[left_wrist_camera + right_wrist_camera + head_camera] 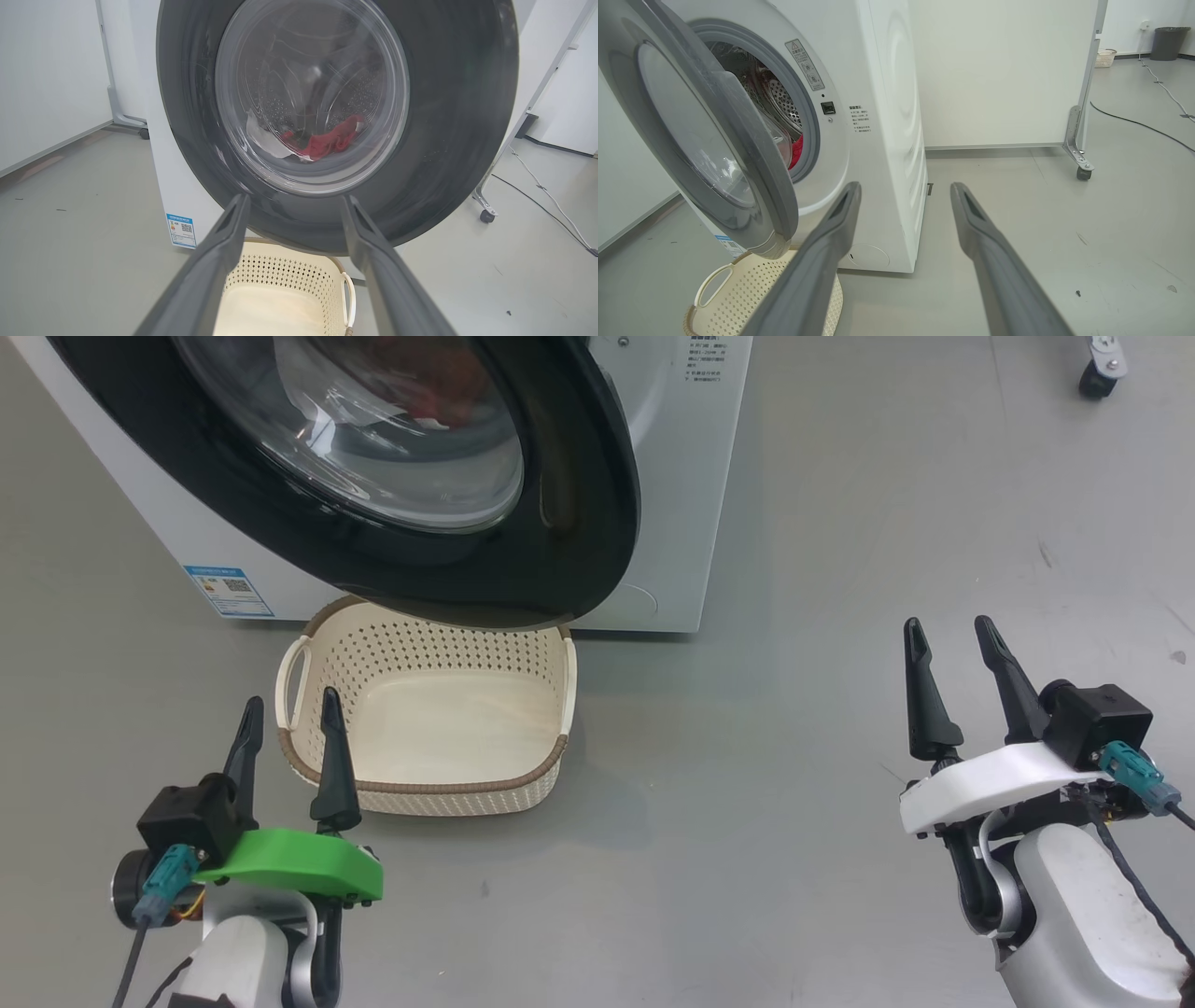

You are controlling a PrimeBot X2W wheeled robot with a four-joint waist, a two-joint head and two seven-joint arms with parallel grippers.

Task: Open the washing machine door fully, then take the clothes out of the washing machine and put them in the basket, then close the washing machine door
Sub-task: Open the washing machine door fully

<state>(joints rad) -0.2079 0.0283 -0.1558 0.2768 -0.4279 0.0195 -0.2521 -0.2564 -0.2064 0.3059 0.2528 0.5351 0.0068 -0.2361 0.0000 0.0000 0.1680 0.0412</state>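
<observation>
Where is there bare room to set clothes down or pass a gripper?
Free: inside the cream perforated basket, and grey floor between it and the right gripper. Crowded: the black-rimmed round door hangs partly open over the basket's back rim, leaving a narrow gap into the white washing machine.

Left gripper [291, 698]: two long, tapering black fingers on a green plate [299, 863]; black camera block [187, 817]; teal plug [163, 882] with a dark cable; white forearm [238, 961].
Right gripper [947, 623]: matching black fingers on a white plate [990, 784]; boxy black camera housing [1097, 719]; teal connector [1134, 773]; black cable along a pale forearm shell [1083, 915].
</observation>
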